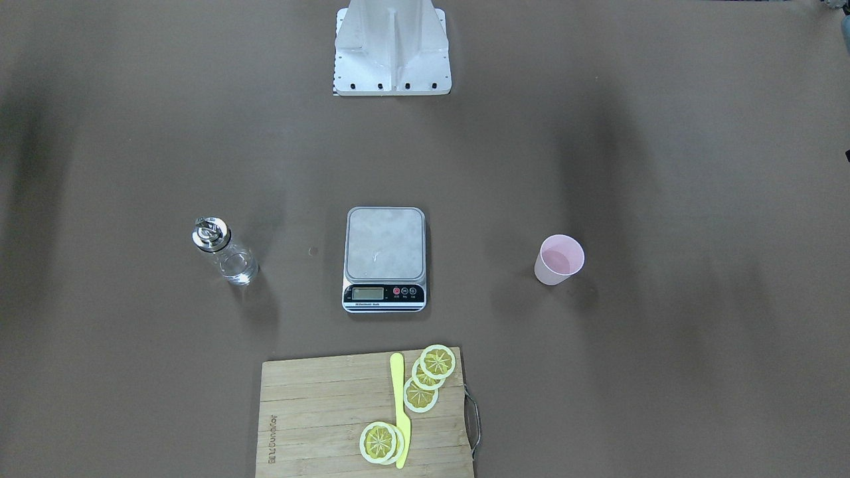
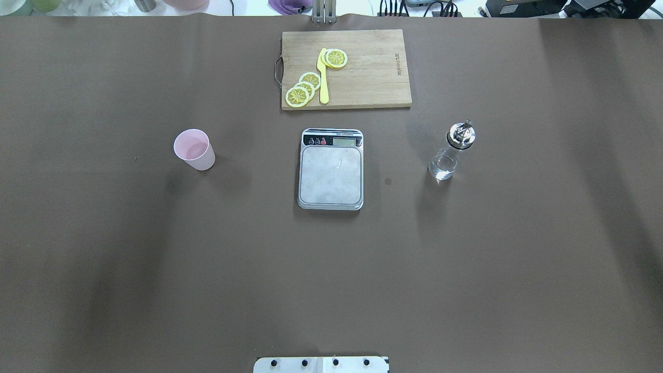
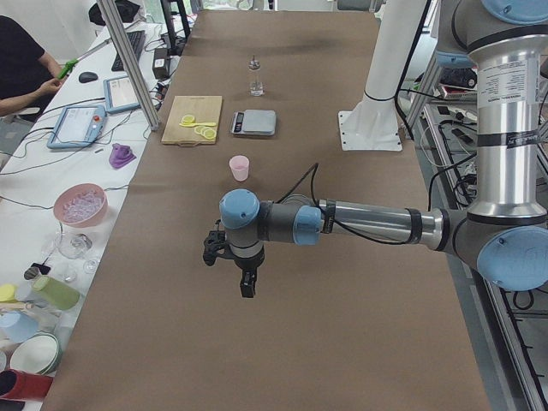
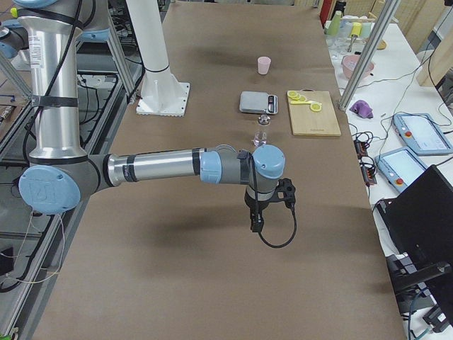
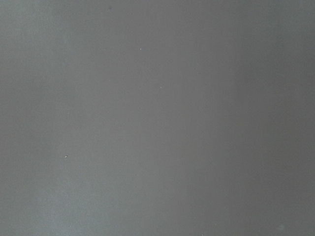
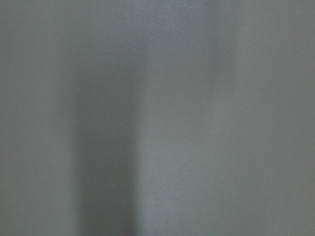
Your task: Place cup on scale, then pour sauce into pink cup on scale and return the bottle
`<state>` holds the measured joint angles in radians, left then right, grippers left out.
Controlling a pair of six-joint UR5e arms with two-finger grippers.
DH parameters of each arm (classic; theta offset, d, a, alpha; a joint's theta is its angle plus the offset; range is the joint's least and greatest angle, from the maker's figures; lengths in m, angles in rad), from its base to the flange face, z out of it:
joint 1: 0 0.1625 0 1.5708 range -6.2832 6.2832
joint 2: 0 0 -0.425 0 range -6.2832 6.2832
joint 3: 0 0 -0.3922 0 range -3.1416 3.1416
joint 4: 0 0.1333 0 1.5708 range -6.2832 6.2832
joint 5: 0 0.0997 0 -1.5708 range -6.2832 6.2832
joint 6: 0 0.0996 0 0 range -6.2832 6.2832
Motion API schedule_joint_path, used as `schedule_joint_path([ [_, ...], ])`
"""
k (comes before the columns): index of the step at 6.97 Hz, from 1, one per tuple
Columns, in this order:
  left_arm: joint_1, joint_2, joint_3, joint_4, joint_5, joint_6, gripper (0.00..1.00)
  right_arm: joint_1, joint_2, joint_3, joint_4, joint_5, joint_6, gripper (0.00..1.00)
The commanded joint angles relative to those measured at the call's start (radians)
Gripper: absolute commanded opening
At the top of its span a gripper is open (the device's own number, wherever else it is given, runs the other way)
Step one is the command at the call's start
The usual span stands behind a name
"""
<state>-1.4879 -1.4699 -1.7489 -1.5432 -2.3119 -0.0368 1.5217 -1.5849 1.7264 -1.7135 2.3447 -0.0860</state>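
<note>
Pale pink plastic cup (image 2: 194,149) stands on brown table (image 2: 103,259), apart from flat silver digital scale (image 2: 330,173), clear glass chrome-topped bottle (image 2: 450,153) opposite, left gripper (image 3: 247,289) and right gripper (image 4: 255,225) hover far off, jaws' spread impossible to tell.

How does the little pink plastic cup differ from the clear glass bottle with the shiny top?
The pale pink plastic cup is opaque and open-topped; the clear glass bottle is see-through with a chrome spout cap. The cup stands at the robot's left of the silver scale, the bottle at its right. Both stand upright on the table, off the scale.
</note>
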Motion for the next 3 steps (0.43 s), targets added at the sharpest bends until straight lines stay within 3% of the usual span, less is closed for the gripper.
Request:
schedule_joint_path([
  [1, 0.000, 0.000, -0.007, -0.009, -0.021, 0.000, 0.99, 0.000, 0.000, -0.001, 0.000, -0.001, 0.000, 1.00],
  [3, 0.003, -0.012, -0.012, -0.012, -0.020, -0.005, 0.99, 0.000, 0.000, 0.001, 0.000, 0.002, 0.000, 1.00],
])
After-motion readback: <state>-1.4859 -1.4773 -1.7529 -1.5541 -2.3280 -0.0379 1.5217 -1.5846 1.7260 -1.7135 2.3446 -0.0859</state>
